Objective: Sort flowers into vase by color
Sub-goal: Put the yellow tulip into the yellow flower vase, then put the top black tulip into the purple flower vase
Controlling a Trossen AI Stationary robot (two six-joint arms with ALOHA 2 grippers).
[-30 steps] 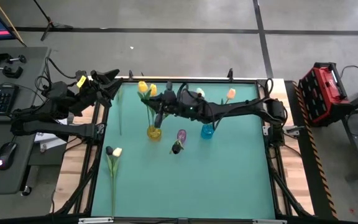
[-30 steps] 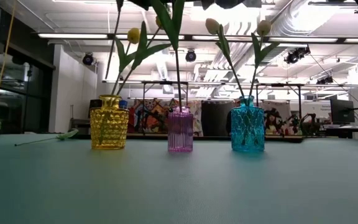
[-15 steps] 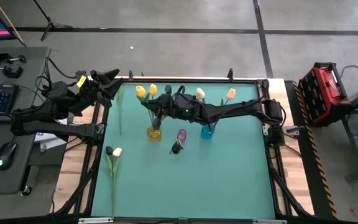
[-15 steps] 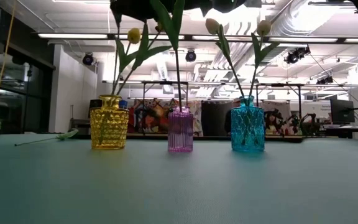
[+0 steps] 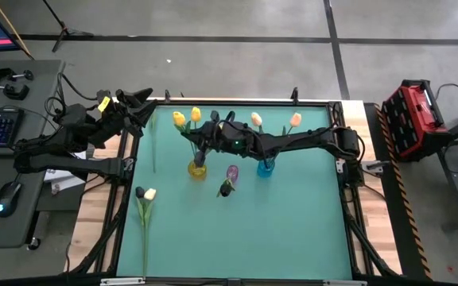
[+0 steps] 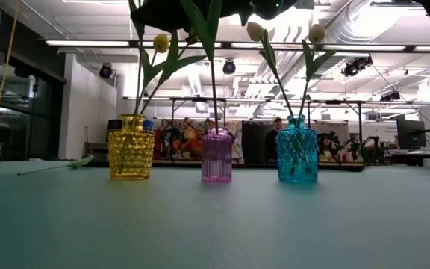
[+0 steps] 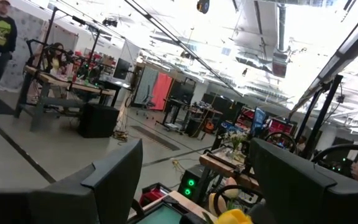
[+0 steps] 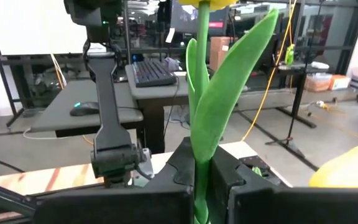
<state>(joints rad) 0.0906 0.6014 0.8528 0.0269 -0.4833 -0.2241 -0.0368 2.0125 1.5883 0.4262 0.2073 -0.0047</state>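
Observation:
My right gripper [image 5: 202, 141] reaches in from the table's right and hovers over the yellow vase [image 5: 197, 168], shut on a yellow tulip [image 5: 179, 119]. A second yellow tulip [image 5: 196, 114] stands in that vase. The purple vase [image 5: 231, 172] holds a dark tulip [image 5: 226, 189]. Two peach tulips [image 5: 256, 119] stand in the blue vase [image 5: 265, 168]. A dark and a pale tulip [image 5: 144, 195] lie flat near the table's left edge. My left gripper [image 5: 139, 102] waits open at the far left corner. My right gripper pinches the yellow tulip's stem [image 8: 202, 163] between its two fingers, just below the long leaf [image 8: 229, 93]. The fingers come in level from the table's right and lie across the stem. The stem [image 6: 138, 82] stands upright and runs down to the yellow vase's mouth [image 6: 131, 117].
The three vases stand in a row across the table's middle [image 6: 216, 155], close together. A loose green stem [image 5: 153, 144] lies along the left edge. The near half of the green mat [image 5: 245, 238] is free. A desk with keyboard and mouse [image 5: 6, 127] lies left of the table.
My right gripper has moved down, staying shut on the yellow tulip. The tulip's head has shifted with it, and the stem has sunk toward the yellow vase.

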